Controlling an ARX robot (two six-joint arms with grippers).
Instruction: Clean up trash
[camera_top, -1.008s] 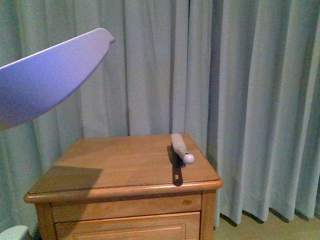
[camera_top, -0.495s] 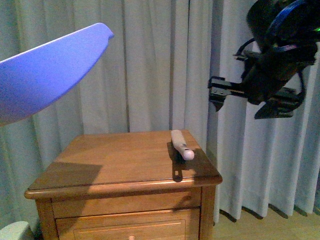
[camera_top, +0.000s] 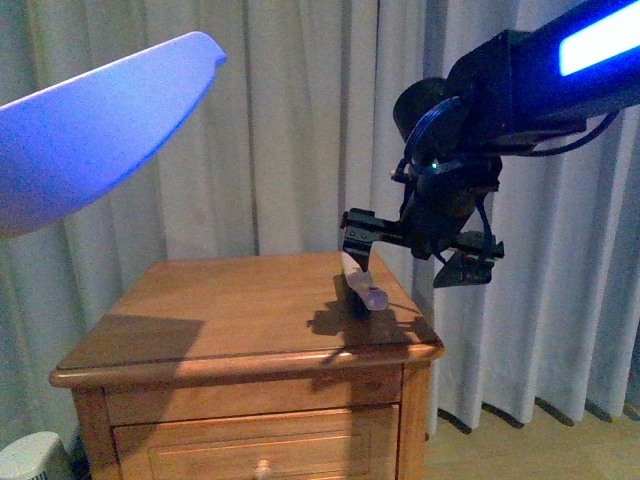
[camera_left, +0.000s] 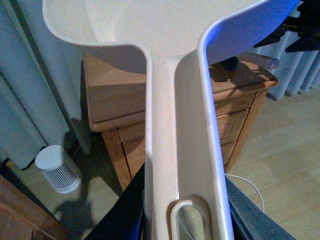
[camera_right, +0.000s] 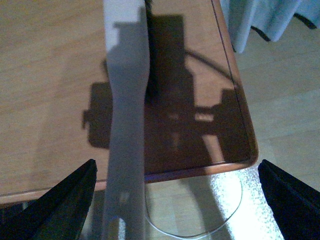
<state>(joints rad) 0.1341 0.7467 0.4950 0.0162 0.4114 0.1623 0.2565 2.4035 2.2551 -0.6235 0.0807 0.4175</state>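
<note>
Pale curtains (camera_top: 290, 130) hang behind a wooden nightstand (camera_top: 220, 310), and a pale handle (camera_top: 362, 285) lies on its top toward the 3 o'clock edge. The right gripper (camera_top: 410, 262) hangs over that handle, jaws spread wide on either side of it. The left gripper (camera_left: 182, 205) is clamped on the stem of the beige dustpan (camera_top: 90, 130), held high at 10 o'clock in the front view. Where the trash lies I cannot tell.
</note>
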